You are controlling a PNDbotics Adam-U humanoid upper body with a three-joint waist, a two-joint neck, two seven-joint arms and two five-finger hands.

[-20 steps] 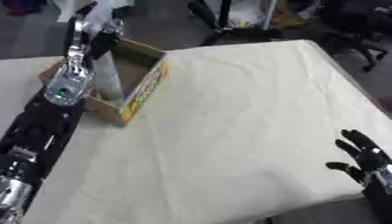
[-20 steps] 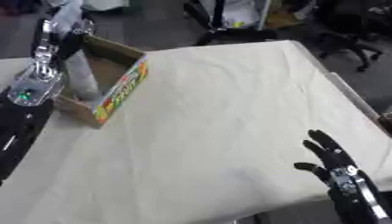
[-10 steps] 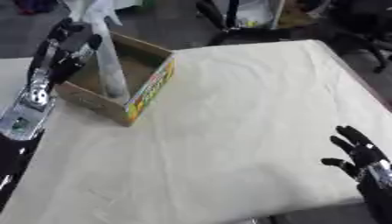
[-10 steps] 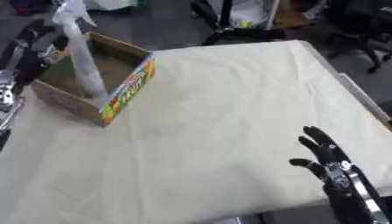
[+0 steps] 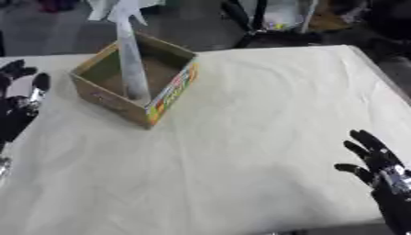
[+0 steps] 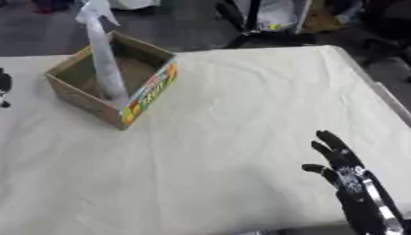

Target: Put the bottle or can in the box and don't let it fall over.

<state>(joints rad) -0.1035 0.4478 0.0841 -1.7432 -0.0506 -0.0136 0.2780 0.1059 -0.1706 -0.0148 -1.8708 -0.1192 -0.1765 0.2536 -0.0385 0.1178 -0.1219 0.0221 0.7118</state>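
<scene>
One bottle [image 5: 131, 55], one box [image 5: 135, 83], two robot hands. The bottle is a tall pale spray type, and it's standing upright inside the box, base on the box floor near the front wall, trigger head sticking well above the rim. Nothing is touching it, so it's balancing on its own.

You're keeping the left robot hand [image 5: 18, 98] at the left edge of the worktop [image 5: 241, 151], beside the box but apart from it, fingers spread and holding nothing. That gap makes sense: a bottle this tall and narrow looks top-heavy, and any brush against the box or the bottle could tip it.

You're resting the right robot hand [image 6: 341, 164] open at the lower right, fingers pointing up, empty, well apart from everything. It's idling and playing no part in this.

The box is sitting at the far left of the worktop, turned at an angle, with a colourful printed panel facing front-right. The open top is giving the bottle no side support above the walls, so upright is depending on the base sitting flat.

My read: the placement looks done, the bottle is in and standing. The remaining risk is bumping the box while moving the left arm away, so clear out sideways rather than across it.
</scene>
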